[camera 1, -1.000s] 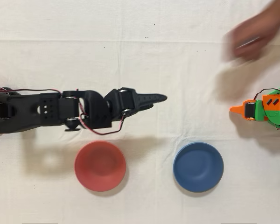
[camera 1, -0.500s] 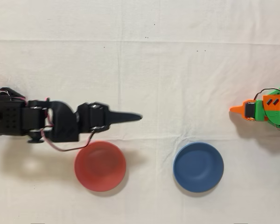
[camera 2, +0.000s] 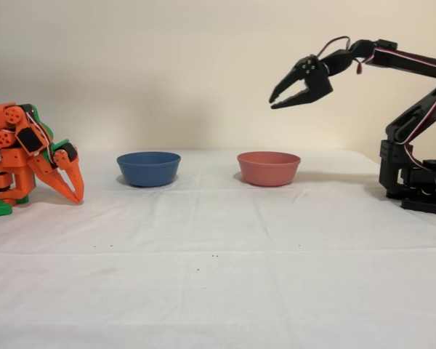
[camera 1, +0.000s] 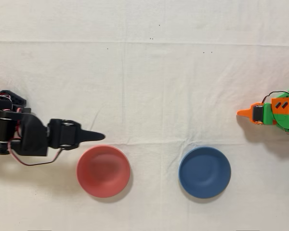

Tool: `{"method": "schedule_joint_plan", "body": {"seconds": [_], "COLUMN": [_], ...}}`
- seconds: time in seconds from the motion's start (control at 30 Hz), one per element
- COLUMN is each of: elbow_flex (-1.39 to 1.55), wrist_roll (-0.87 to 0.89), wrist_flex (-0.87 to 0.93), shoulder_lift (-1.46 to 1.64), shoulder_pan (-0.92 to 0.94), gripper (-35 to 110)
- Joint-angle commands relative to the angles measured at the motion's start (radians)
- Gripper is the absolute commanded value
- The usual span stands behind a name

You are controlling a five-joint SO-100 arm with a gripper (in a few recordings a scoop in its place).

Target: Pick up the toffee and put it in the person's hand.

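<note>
White cloth [camera 1: 173, 82] covers the table and bears every item noted here. The black arm [camera 2: 414, 109] is the largest unit: its base sits at the right edge in the fixed view, and its links fold up and forward so the head is carried high, well above the cloth. This posture suggests a raised travelling or resting carry, not a reach toward anything on the surface.

The idle orange arm [camera 2: 25, 156] sits folded at the opposite end, tips down on the cloth.

Two bowls stand between the arms, well apart from each other: a blue bowl [camera 1: 204, 172] and a red bowl [camera 1: 103, 171]. From above, both appear bare inside.

The gripper [camera 2: 291, 94] hangs in the air near the red bowl's side of the table; in the overhead view its tip [camera 1: 92, 136] lies just beside that bowl's rim. Its two fingers stand slightly spread, with a visible gap and nothing between them.

The toffee and the person's hand cannot be located in either view. Judgement: with nothing gripped, the delivery step is either finished or not begun; which cannot be determined.
</note>
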Motion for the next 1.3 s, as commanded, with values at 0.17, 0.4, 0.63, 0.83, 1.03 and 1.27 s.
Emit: {"method": "schedule_joint_plan", "body": {"seconds": [0.17, 0.4, 0.63, 0.83, 1.03, 1.27], "elbow_flex": [0.278, 0.411, 0.577, 0.658, 0.727, 0.805], "wrist_roll": [0.075, 0.132, 0.11, 0.097, 0.091, 0.092], "wrist_flex": [0.038, 0.089, 0.103, 0.084, 0.066, 0.098], "shoulder_lift": [0.353, 0.494, 0.646, 0.699, 0.739, 0.815], "shoulder_pan": [0.005, 0.003, -0.002, -0.003, -0.029, -0.044], "gripper": [0, 0, 0, 0, 0, 0]}}
